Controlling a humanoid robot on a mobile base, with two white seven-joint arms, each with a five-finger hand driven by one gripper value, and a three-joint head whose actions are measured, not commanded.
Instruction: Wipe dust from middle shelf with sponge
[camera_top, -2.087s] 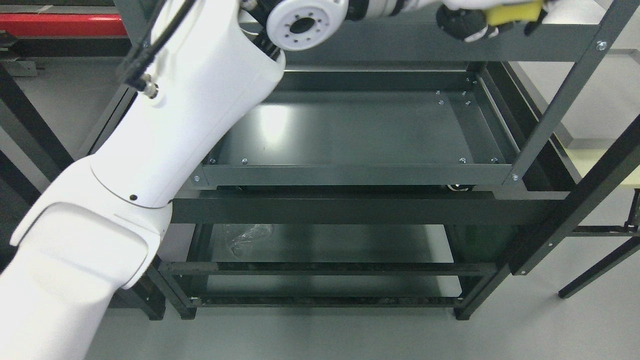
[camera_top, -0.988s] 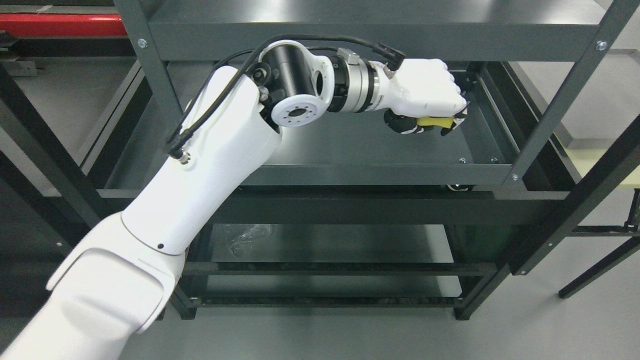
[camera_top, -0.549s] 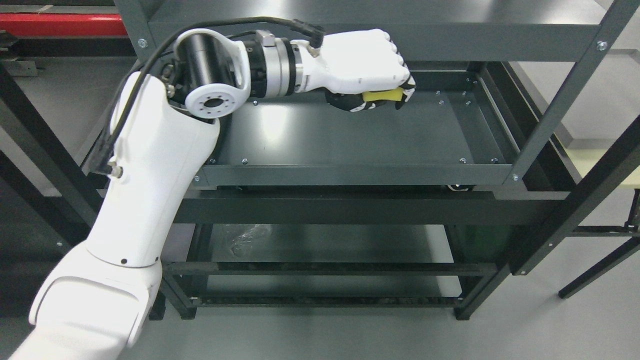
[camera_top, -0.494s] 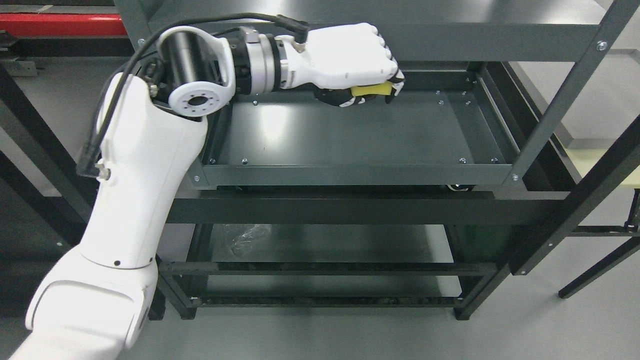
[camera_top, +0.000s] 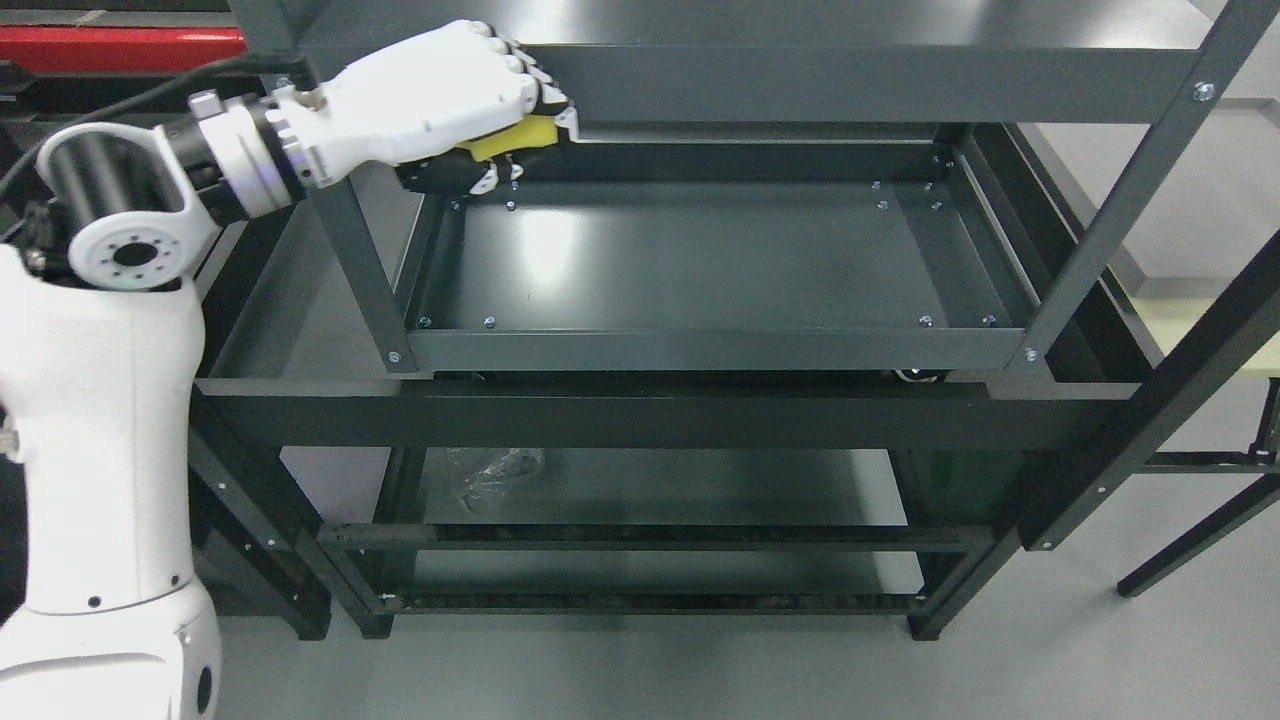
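Observation:
My left hand (camera_top: 470, 110) is curled shut around a yellow sponge (camera_top: 512, 136), of which only a strip shows under the white knuckles. The hand is in front of the top shelf's front beam, near its left end, covering part of it. The middle shelf (camera_top: 700, 260) is a dark grey metal tray with a raised rim. I cannot tell whether the sponge touches the shelf surface. The white left arm (camera_top: 100, 400) rises from the lower left, outside the rack's left post. My right hand is out of view.
The rack's left front post (camera_top: 350, 240) stands between my forearm and the shelf. A crumpled clear plastic bag (camera_top: 495, 470) lies on the bottom shelf. Diagonal dark frame bars (camera_top: 1130, 200) cross at the right. Grey floor surrounds the rack.
The left hand with the sponge came down from the top shelf to the middle shelf's right end, then moved left in front of the top shelf's front beam, toward its left end. The elbow swung out left.

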